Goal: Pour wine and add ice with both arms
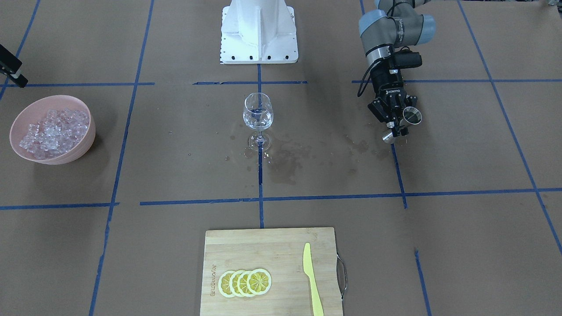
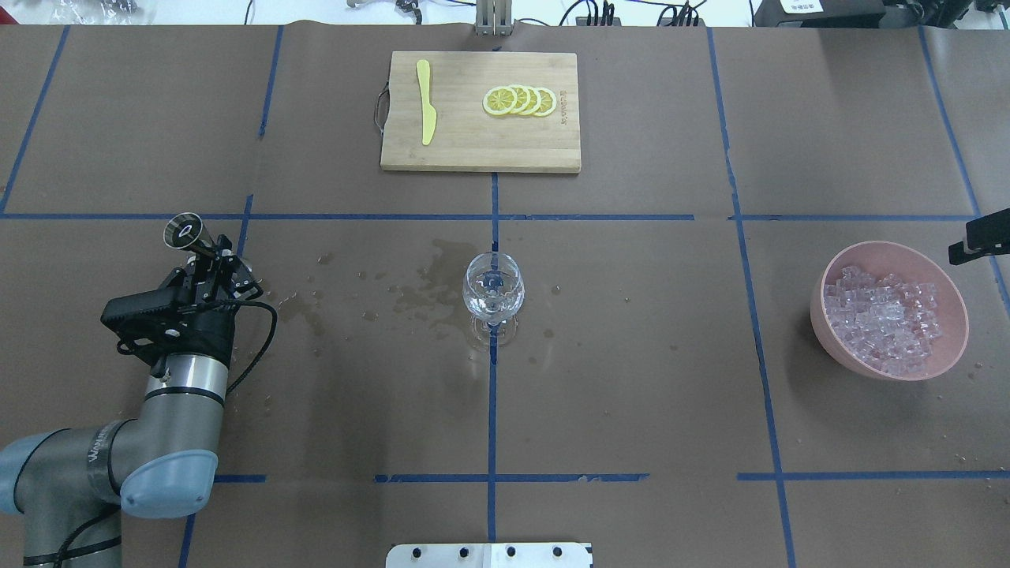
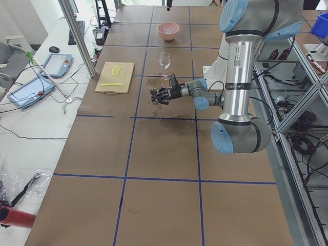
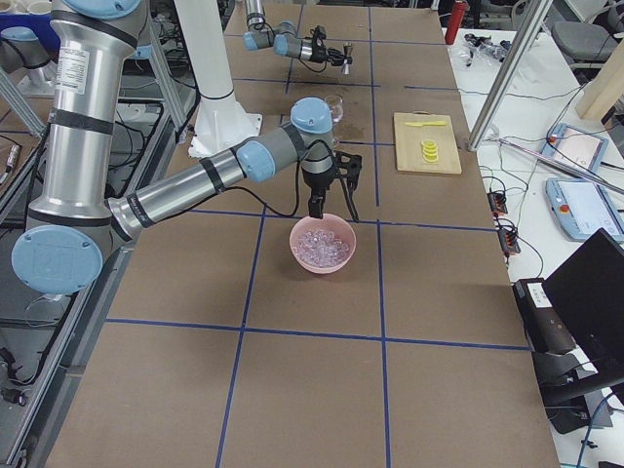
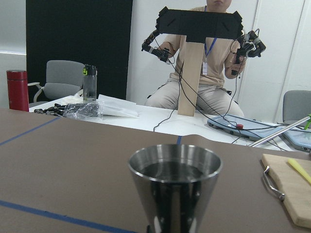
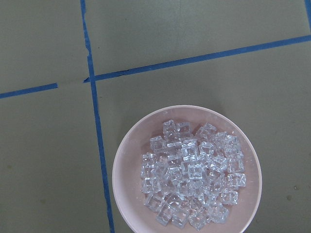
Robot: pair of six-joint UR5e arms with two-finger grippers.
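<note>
A stemmed wine glass stands upright at the table's middle and holds a little clear wine; it also shows in the overhead view. My left gripper is shut on a steel jigger, held tilted a hand's length above the table, well to the glass's side. The jigger's cup shows low in the middle of the left wrist view. A pink bowl heaped with ice sits at the other end. My right gripper hangs above the ice, fingers apart and empty.
A bamboo cutting board with lemon slices and a yellow knife lies on the operators' side. Wet patches spread around the glass's foot. The white base column stands behind the glass. An operator sits beyond the table.
</note>
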